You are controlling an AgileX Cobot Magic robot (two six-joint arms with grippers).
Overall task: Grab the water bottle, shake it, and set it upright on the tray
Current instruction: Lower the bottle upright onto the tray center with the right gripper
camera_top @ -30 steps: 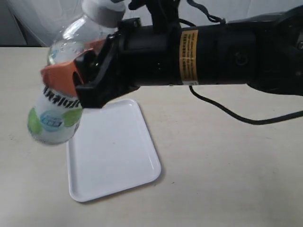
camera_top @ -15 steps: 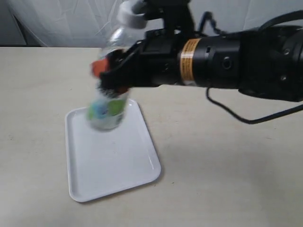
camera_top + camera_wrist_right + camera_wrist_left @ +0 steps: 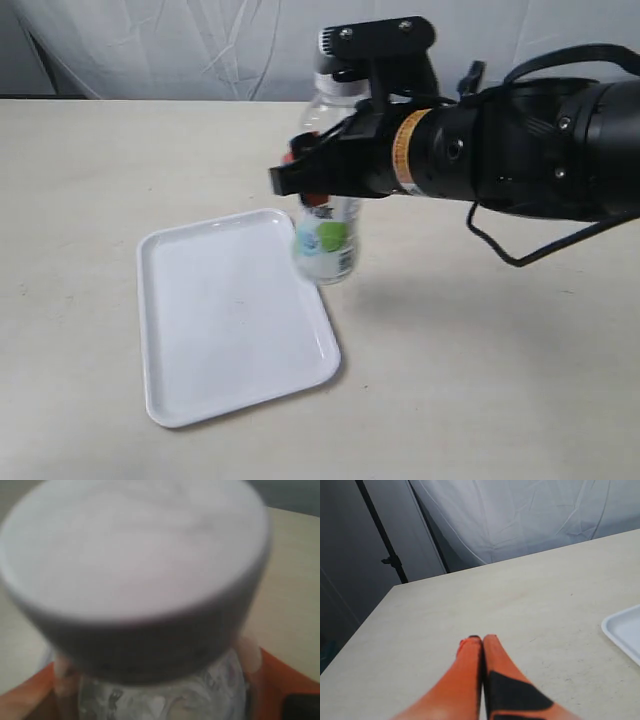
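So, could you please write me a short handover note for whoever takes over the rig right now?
Left gripper: shut, empty, above the table.
Right gripper: shut on the water bottle, roughly upright, apparently lifted, at the tray's right edge in the exterior view.
Done: bottle picked up.
Left: shaking cannot be confirmed from this moment; stand the bottle on the tray, then release.

right arm [image 3: 520, 160]: black casing | yellow label [image 3: 405, 151] | black cable [image 3: 513, 263] | left fingers [image 3: 467, 680]: orange, black patch
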